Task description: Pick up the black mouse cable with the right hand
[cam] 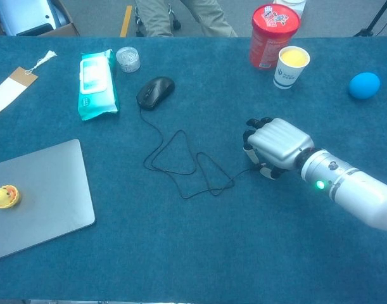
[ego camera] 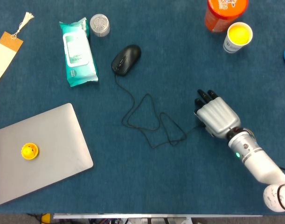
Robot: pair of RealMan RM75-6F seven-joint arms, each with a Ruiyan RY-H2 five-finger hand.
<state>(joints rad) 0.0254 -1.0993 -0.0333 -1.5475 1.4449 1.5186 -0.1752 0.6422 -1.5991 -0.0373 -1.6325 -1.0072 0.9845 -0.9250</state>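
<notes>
Seemingly limp, thin and light, the black mouse cable [ego camera: 154,122] wanted a pinch at its free end, under my right hand [ego camera: 216,117], whose grip I couldn't tell.

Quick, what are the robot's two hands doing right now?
Left hand: not in view.
Right hand: over the black mouse cable's end; grip cannot be told.

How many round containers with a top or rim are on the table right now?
3: the red canister at the far edge, the yellow-filled paper cup in front of it, the small silver tin beside the wipes pack.
</notes>
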